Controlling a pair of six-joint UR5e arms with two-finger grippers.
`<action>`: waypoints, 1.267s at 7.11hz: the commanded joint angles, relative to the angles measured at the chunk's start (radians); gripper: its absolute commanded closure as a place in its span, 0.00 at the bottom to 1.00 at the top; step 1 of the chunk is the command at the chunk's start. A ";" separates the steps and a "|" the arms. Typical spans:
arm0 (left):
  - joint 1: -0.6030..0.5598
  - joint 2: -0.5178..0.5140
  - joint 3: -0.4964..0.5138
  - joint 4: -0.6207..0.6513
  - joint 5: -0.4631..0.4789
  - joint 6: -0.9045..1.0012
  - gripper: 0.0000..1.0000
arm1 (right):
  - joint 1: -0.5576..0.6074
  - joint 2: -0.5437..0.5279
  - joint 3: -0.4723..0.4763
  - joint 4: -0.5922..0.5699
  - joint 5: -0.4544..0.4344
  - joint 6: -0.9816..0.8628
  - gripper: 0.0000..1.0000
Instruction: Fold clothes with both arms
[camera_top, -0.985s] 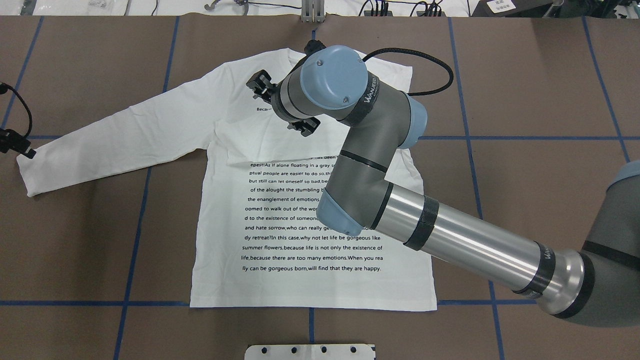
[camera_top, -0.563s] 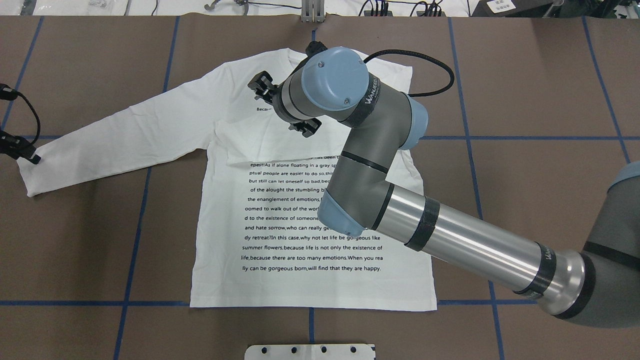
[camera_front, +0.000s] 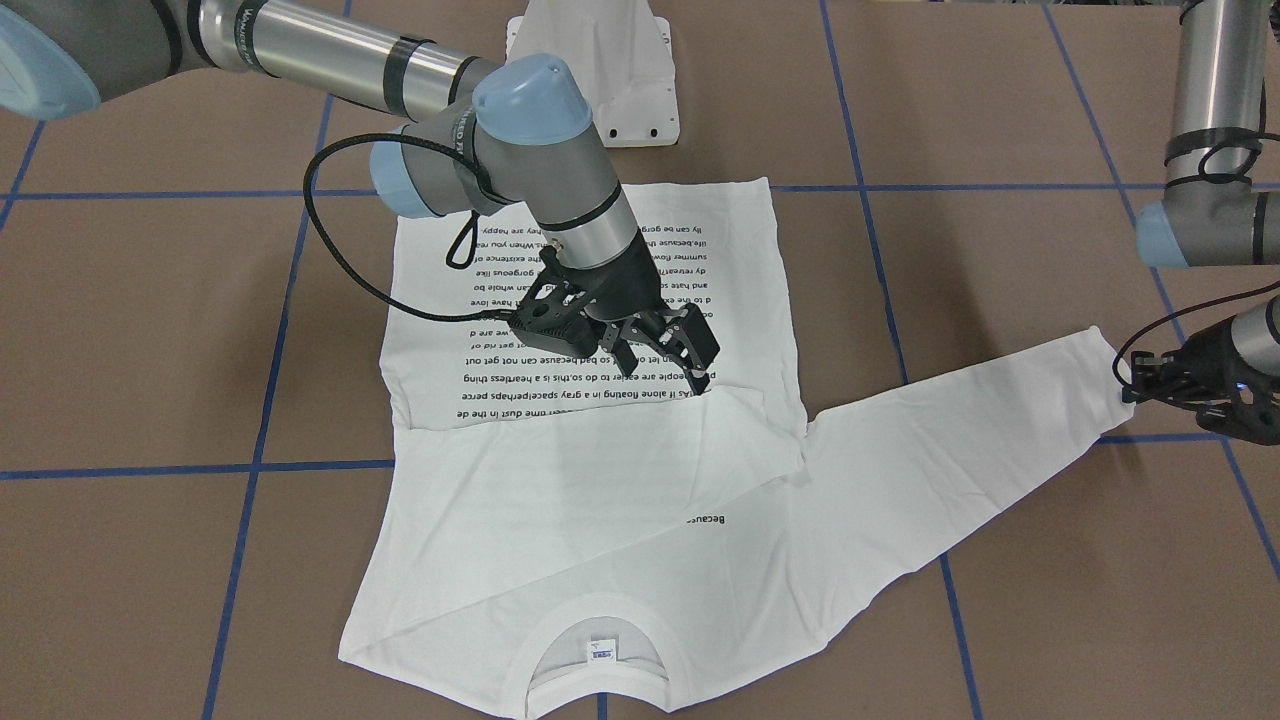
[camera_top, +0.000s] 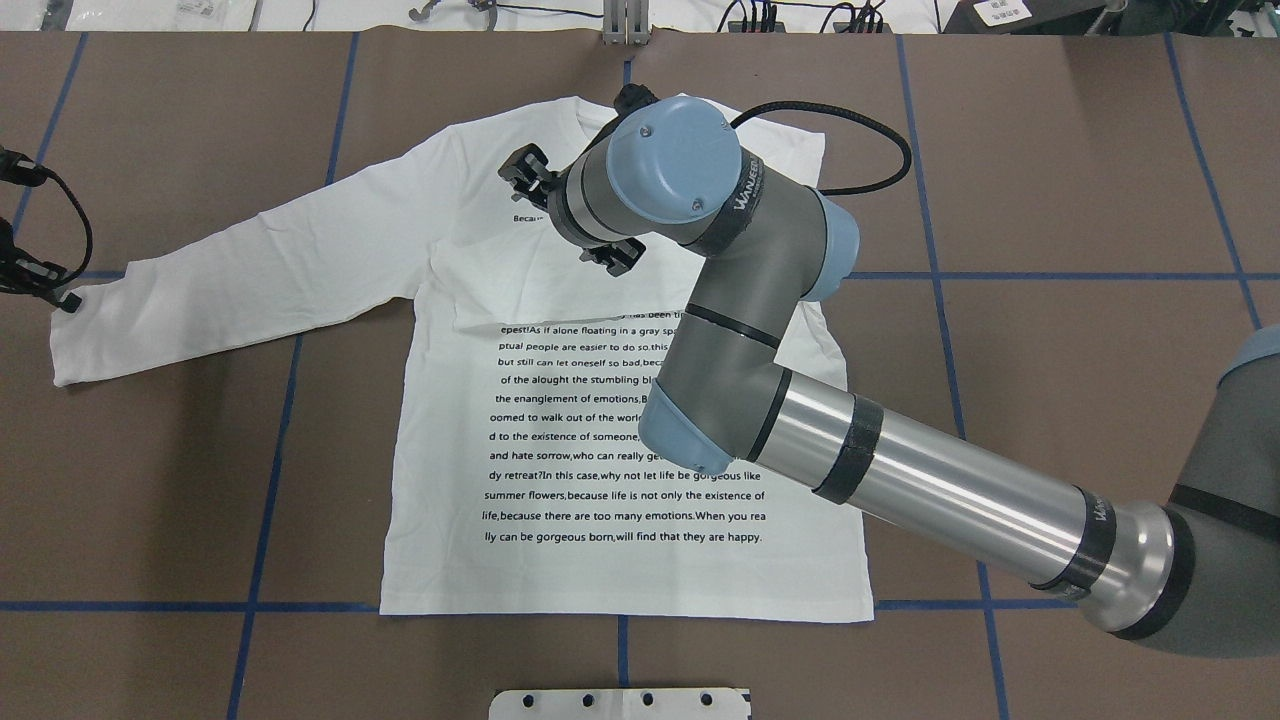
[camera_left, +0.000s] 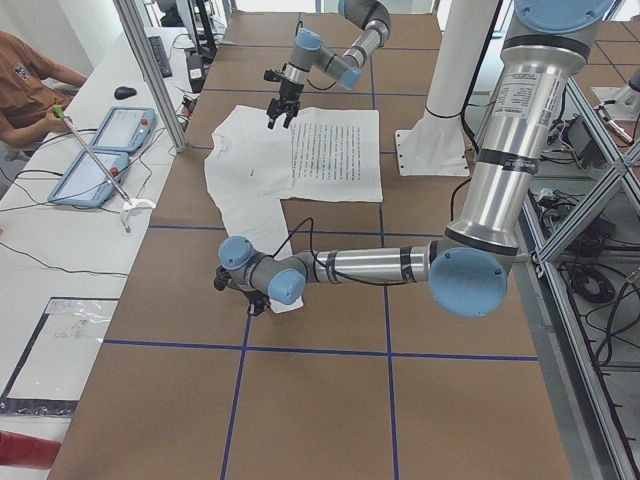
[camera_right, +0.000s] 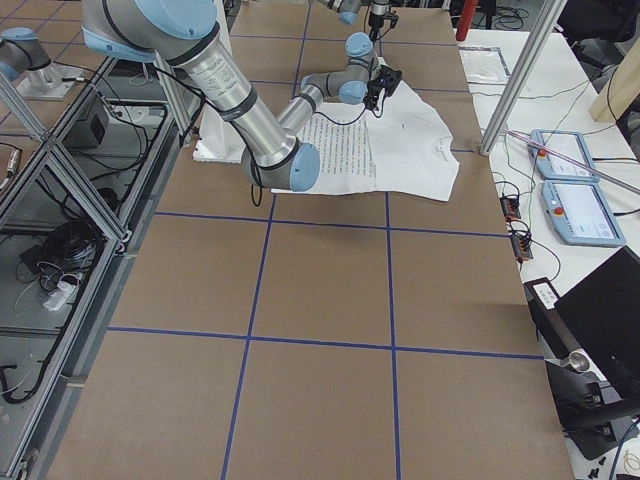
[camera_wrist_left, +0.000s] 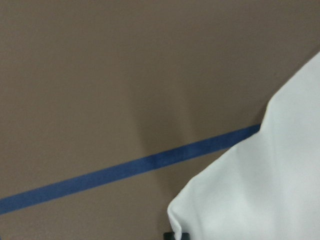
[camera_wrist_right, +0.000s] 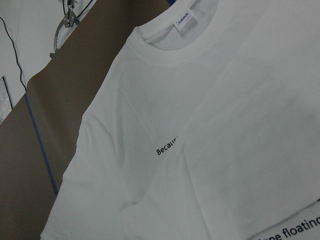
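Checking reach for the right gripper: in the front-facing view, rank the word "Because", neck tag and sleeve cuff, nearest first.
From the right gripper:
1. word "Because", on the chest
2. neck tag, at the collar
3. sleeve cuff, view's far right

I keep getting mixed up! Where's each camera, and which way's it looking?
Front-facing: across the table, facing the robot's base; right arm, left arm, shirt.
Overhead: behind robot, looking down; right arm over shirt.
Exterior left: table's left end; left arm nearest.
Exterior right: opposite end; right arm nearest.
Left wrist: down at cuff; no arm.
Right wrist: at collar; no arm.
All show the shirt.
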 joint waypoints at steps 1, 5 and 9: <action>-0.001 -0.060 -0.153 0.157 -0.076 -0.063 1.00 | 0.005 -0.111 0.133 0.003 0.006 0.000 0.01; 0.217 -0.257 -0.370 0.100 -0.166 -0.789 1.00 | 0.223 -0.413 0.333 0.006 0.299 -0.222 0.01; 0.420 -0.766 -0.022 -0.126 0.085 -1.280 1.00 | 0.362 -0.588 0.390 0.007 0.446 -0.364 0.00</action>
